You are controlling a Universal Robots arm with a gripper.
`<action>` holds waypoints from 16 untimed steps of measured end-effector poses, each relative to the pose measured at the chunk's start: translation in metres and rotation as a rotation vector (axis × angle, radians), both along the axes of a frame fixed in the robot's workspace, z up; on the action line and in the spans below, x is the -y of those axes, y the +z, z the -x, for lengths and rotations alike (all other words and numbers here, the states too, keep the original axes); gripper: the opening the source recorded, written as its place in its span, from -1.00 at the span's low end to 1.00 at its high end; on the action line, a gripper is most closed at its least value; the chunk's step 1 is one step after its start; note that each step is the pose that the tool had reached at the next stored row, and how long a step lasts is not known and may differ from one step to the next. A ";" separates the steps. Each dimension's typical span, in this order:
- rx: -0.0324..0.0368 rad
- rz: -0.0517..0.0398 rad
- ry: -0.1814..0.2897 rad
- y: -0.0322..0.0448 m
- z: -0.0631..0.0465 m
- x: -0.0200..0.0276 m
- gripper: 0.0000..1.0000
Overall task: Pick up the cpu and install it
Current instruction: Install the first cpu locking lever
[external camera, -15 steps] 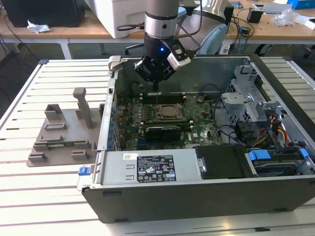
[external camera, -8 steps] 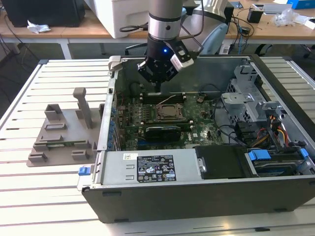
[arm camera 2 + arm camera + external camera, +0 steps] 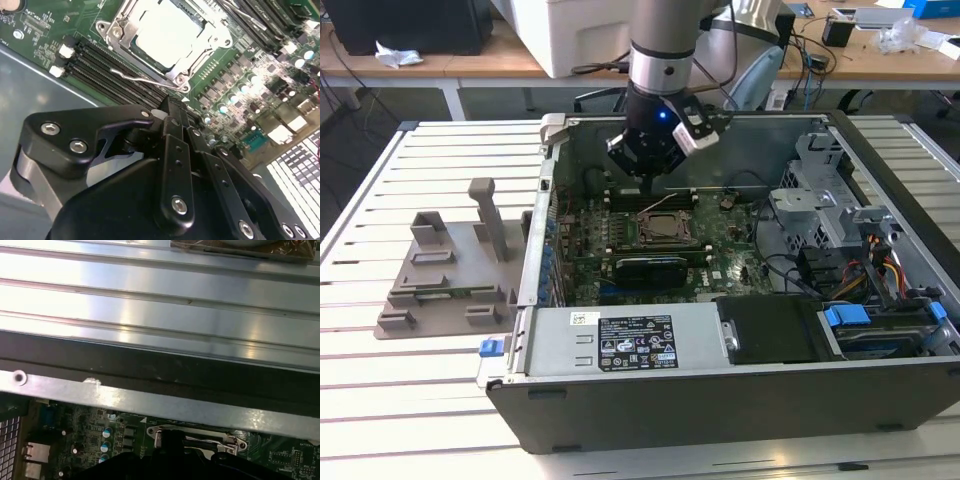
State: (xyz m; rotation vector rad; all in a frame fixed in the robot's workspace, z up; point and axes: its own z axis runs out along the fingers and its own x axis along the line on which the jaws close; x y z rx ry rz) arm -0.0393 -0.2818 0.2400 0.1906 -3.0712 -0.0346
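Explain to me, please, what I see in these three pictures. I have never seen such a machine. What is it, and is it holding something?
The machine is one robot arm with a black gripper at its end. The exterior view is from a camera off the arm; the two wrist views come from cameras riding on the arm.

On a table of pale metal slats lies an open dark grey computer case with a green motherboard inside. Beside it, on the exterior view's left, lies a grey plastic holder.

The gripper hangs over the memory slots beside the motherboard's silver-framed socket. In the second wrist view a flat, silvery square chip, the cpu, lies in that socket, apart from the gripper. The gripper holds nothing.
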 end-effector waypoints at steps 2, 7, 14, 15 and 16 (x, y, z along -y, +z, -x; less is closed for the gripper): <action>-0.0001 0.0001 -0.024 -0.0048 -0.001 0.0000 -0.79; -0.0024 0.0001 -0.039 -0.0134 -0.003 -0.0002 -0.79; -0.0035 0.0003 -0.039 -0.0190 -0.005 -0.0006 -0.79; -0.0036 0.0001 -0.039 -0.0198 -0.006 -0.0010 -0.79; -0.0039 0.0001 -0.039 -0.0204 -0.008 -0.0016 -0.79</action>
